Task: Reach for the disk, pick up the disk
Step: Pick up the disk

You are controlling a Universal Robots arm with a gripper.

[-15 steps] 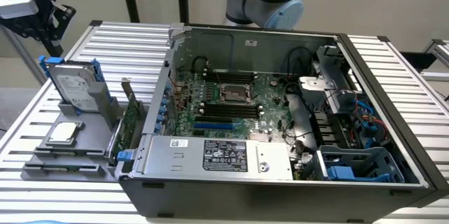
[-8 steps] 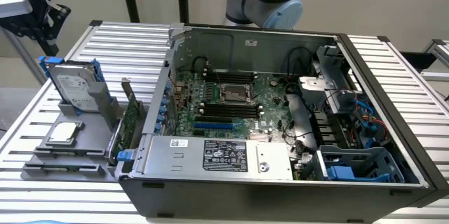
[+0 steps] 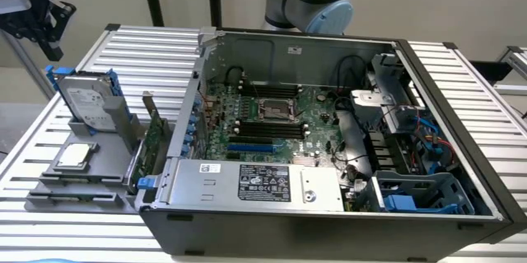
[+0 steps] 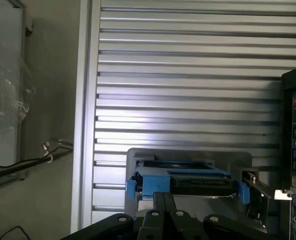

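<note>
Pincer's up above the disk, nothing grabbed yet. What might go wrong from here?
1. The green circuit card stands close beside the disk, so the pincer might clip it on approach.
2. The disk stands upright in a grey holder; an off-centre grip might tilt or jam it.

Disk silver-grey, label white, rails blue; motherboard green; table silver, ribbed; case dark grey.
</note>
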